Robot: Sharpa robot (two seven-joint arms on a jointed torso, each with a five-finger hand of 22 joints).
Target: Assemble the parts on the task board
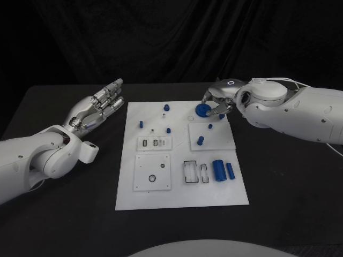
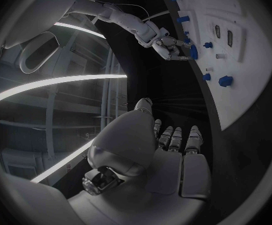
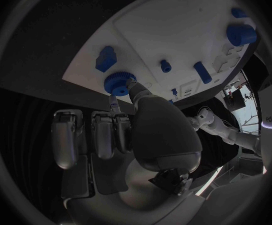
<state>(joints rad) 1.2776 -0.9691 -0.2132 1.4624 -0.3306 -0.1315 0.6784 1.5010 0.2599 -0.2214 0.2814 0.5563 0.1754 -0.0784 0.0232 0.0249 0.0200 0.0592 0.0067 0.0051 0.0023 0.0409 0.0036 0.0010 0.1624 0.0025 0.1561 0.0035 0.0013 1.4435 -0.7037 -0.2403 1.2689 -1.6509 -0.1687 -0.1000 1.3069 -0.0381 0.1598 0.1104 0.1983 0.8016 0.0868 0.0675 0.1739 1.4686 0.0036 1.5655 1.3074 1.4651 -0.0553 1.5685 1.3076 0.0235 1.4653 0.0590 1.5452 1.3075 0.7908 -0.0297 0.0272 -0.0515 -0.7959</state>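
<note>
The white task board (image 1: 179, 198) lies in the middle of the black table. My right hand (image 1: 220, 98) hovers over the board's far right corner and pinches a blue toothed gear (image 1: 203, 110) between its thumb and a finger. The right wrist view shows the gear (image 3: 118, 82) at the fingertips, just above the board (image 3: 173, 30). My left hand (image 1: 98, 107) is off the board's left side, with its fingers stretched out, apart and holding nothing. The left wrist view shows that hand (image 2: 170, 150) beside the board's edge (image 2: 251, 85), with the right hand (image 2: 167, 44) far across.
Two blue cylinders (image 1: 218, 170) (image 1: 230, 171) lie at the board's near right beside slotted holders (image 1: 191, 172). Small blue pegs (image 1: 141, 124) (image 1: 166, 107) (image 1: 201, 141) stand at the far half. A square plate with round holes (image 1: 153, 172) sits near left.
</note>
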